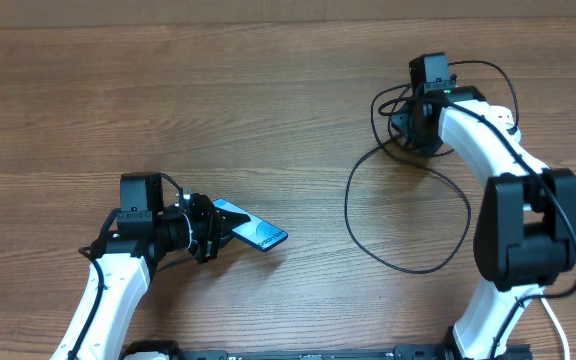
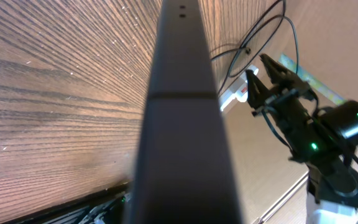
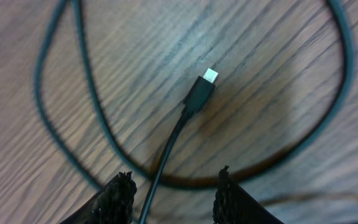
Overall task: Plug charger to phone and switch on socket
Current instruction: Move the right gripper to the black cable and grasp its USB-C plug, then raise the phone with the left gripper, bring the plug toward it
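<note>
My left gripper [image 1: 211,232] is shut on one end of the phone [image 1: 258,234], whose light blue screen faces up at a tilt. In the left wrist view the phone [image 2: 179,124] is a dark edge-on bar down the middle. The charger is a thin black cable [image 1: 408,268] in loops at the right. Its small plug tip [image 3: 202,87] lies on the wood just ahead of my right gripper [image 3: 174,185], which is open with the cable running between its fingers. My right gripper [image 1: 405,125] hovers over the cable's far loops. Part of the white socket [image 2: 236,94] shows behind it.
The wooden table [image 1: 168,90] carries the cable loops [image 2: 253,37] at the far right. The right arm [image 1: 508,200] reaches up the right side. A dark rail [image 1: 298,354] runs along the front edge.
</note>
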